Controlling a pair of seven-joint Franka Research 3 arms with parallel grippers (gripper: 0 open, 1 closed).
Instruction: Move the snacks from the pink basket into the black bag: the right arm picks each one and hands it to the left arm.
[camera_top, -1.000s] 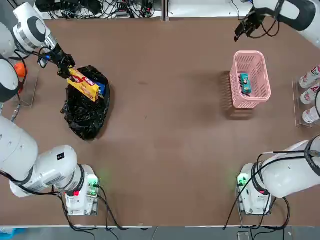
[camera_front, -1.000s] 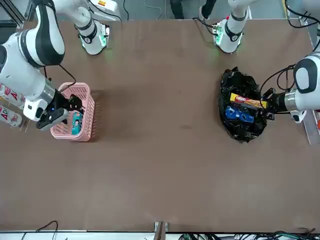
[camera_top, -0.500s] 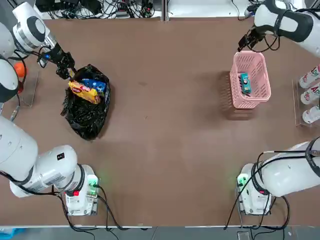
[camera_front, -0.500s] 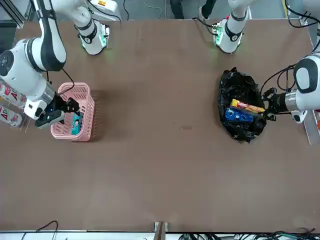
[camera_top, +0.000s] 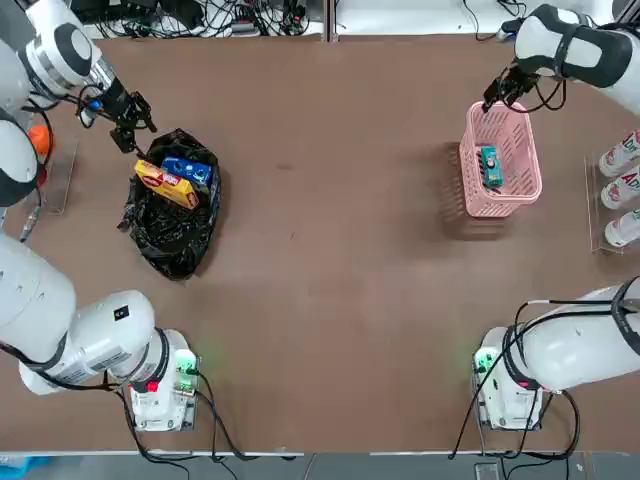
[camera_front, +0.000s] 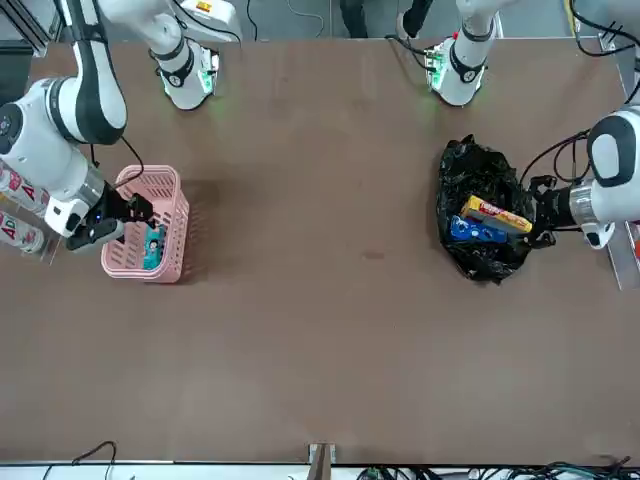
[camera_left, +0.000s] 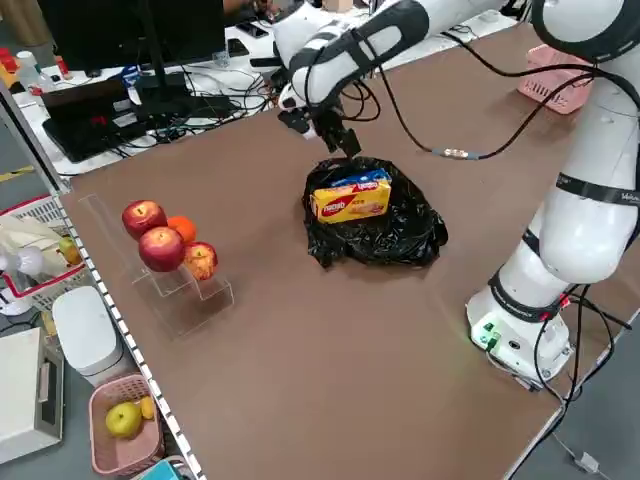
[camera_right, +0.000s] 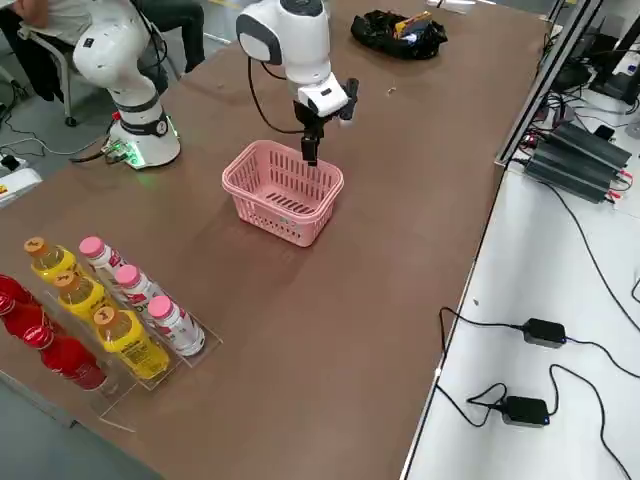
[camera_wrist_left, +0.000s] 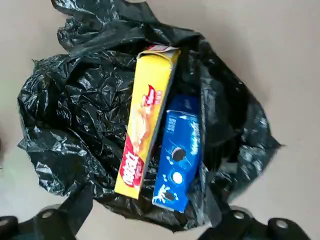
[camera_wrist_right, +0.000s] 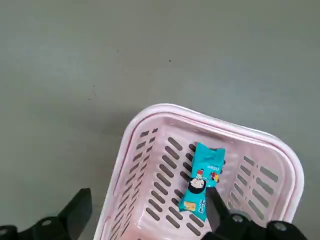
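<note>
Lying side by side in the mouth of the black bag (camera_top: 172, 222), the yellow packet (camera_top: 165, 184) and the blue packet (camera_top: 189, 171) rest at the far left of the surface (camera_top: 330, 260). Just beyond the bag, the left end effector (camera_top: 131, 118) hangs with its fingers spread wide and nothing between them. At the far right, the teal packet (camera_top: 489, 167) lies alone on the floor of the pink basket (camera_top: 524, 187). Above the basket's far rim, the right end effector (camera_top: 494, 95) points down, fingers fully apart and empty. White bottles (camera_top: 620, 190) stand in a rack at the right edge.
</note>
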